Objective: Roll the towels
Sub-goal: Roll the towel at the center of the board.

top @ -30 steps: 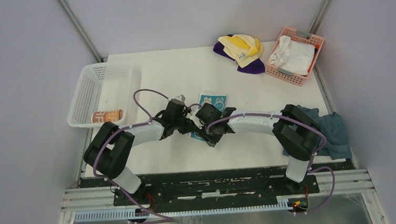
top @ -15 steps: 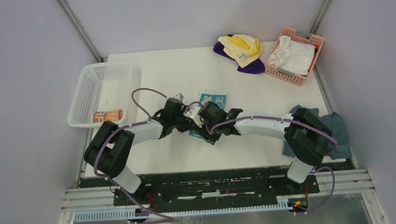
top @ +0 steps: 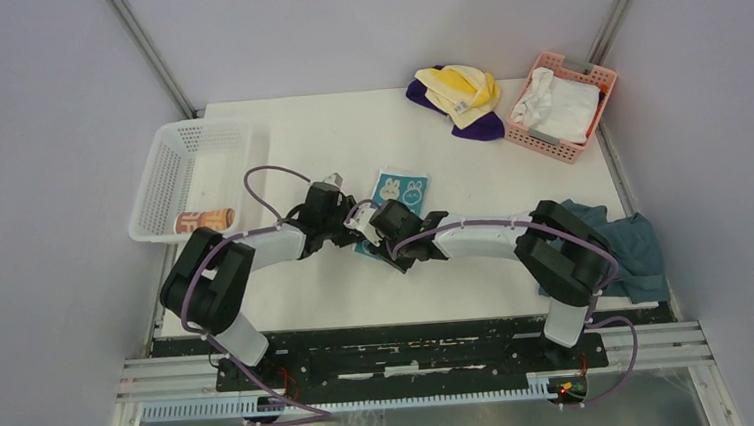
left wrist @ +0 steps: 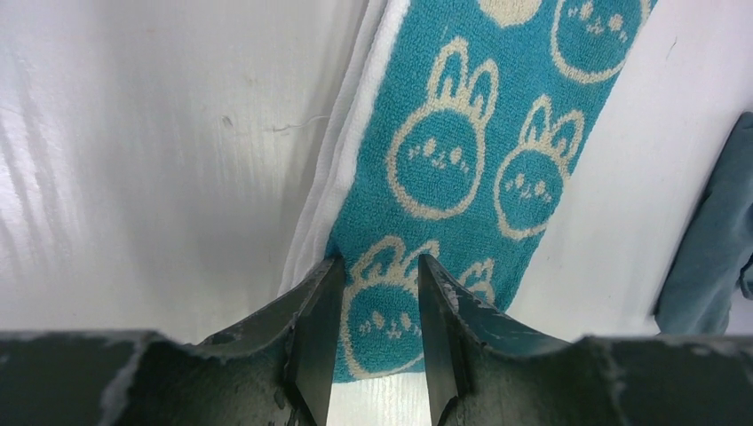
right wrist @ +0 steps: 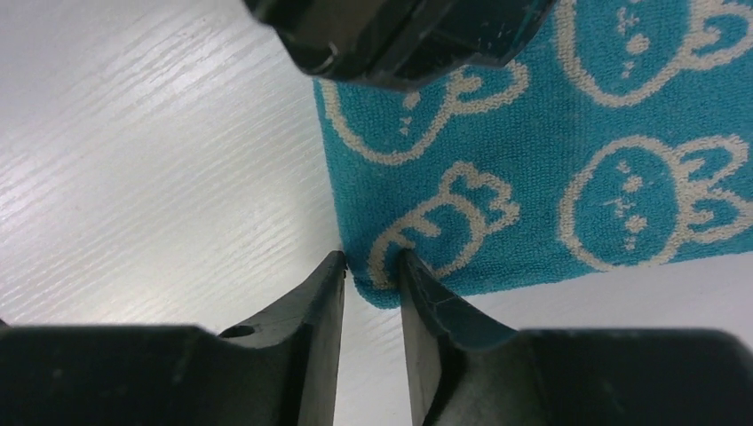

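Left end effector (left wrist: pixel 379 266), jaws partly apart, straddles the near end of the teal rabbit towel (left wrist: pixel 462 151). Right end effector (right wrist: pixel 371 262), jaws narrowly apart, brackets its corner. The towel lies flat mid-desk (top: pixel 318 137). Yellow towel (top: pixel 459 87) and purple towel (top: pixel 477 128) lie at the far edge, and pale walls (top: pixel 48 146) surround the desk.

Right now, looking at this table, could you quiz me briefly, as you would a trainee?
1. True or false: a rolled peach-orange printed towel lies in the white mesh plastic basket.
2. The teal towel with white rabbit faces lies: A in a basket; B on the white table, at the tips of the left gripper and right gripper; C draped over an arm.
3. Fill in: the crumpled white cloth sits in the ___ slotted crate.
Key: 1 true; 2 B; 3 pink.
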